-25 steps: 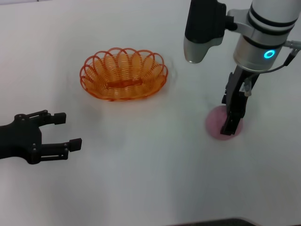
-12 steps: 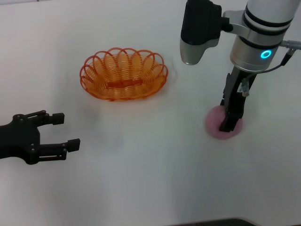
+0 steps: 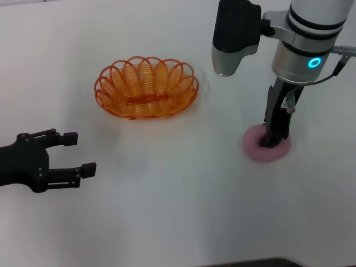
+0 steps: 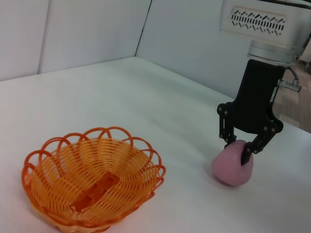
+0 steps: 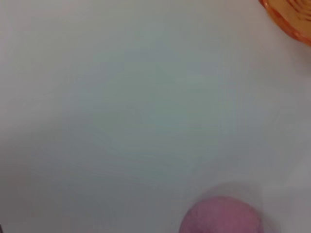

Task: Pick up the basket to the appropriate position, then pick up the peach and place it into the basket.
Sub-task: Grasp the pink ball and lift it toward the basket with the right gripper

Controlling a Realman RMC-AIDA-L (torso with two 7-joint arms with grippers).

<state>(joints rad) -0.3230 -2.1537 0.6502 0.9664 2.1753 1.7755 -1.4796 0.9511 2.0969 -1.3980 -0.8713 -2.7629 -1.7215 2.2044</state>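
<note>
The orange wire basket stands empty on the white table, left of centre at the far side; it also shows in the left wrist view. The pink peach lies on the table to the right. My right gripper points straight down onto it. In the left wrist view its fingers are half shut and straddle the top of the peach, which rests on the table. My left gripper is open and empty at the near left, apart from the basket.
The white table is bare between the basket and the peach. The right wrist view shows the peach at one edge and a bit of the basket in a corner.
My right gripper's tip has shifted slightly toward the far side over the peach, uncovering more of the peach's near side. The left arm, basket and peach have stayed put.
</note>
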